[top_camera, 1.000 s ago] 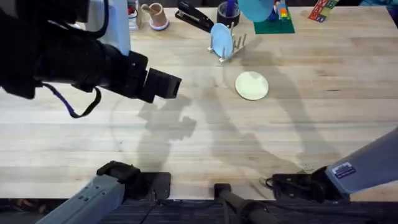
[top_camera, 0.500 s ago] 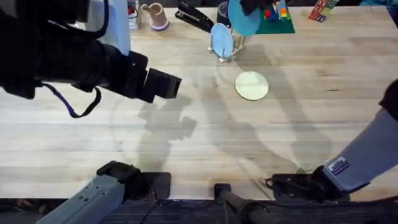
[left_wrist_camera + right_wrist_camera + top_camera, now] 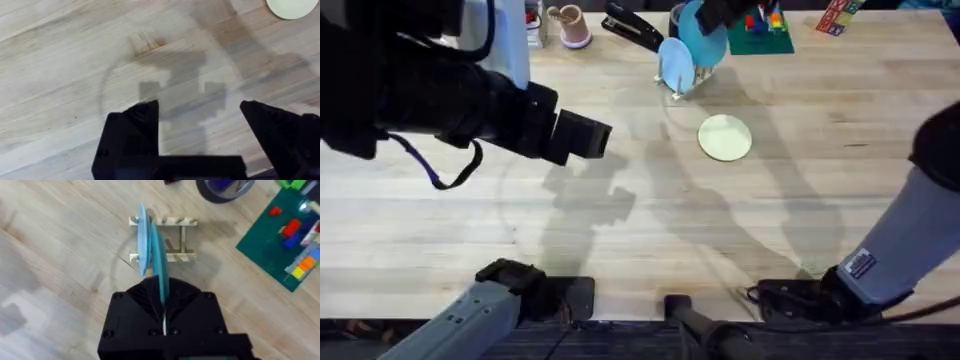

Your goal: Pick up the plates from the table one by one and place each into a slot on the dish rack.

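The overhead camera sits above the arms' bases, looking down and forward across the tabletop (image 3: 800,190), far enough back to take in the dish rack (image 3: 692,78) and the clutter at the far edge.

The left wrist camera looks steeply down from close above bare wood, past its own black fingers (image 3: 131,135); the cream plate (image 3: 291,7) at its edge also lies in the overhead view, in front of the rack.

The right wrist camera looks almost straight down, close over the dish rack (image 3: 172,240), along the edge of the teal plate (image 3: 161,275). It shares the rack, the pale blue plate (image 3: 142,237) and the green board of coloured blocks (image 3: 285,235) with the overhead view.
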Robot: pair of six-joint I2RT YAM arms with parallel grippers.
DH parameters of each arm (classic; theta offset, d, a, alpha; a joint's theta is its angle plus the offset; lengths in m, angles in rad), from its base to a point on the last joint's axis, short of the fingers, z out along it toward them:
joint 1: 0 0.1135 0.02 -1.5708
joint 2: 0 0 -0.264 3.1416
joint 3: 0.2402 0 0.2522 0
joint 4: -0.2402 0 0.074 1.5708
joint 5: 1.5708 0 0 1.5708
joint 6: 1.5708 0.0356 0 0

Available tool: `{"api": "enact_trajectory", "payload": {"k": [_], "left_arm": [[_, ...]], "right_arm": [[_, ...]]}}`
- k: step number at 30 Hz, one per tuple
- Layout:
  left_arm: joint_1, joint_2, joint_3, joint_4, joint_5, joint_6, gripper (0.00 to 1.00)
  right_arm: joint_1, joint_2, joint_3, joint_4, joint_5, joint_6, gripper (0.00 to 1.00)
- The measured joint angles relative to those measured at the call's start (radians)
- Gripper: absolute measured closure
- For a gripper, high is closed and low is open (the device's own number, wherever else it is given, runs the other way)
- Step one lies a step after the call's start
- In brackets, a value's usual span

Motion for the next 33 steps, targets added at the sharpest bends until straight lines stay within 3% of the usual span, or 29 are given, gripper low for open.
{"api": "enact_trajectory", "payload": {"k": [33], "left_arm": [[0.0,0.0,0.0,0.0,0.0,0.0,0.006]], "right_arm": [[0.003,0.096,0.0,0.093,0.0,0.052,0.972]]}}
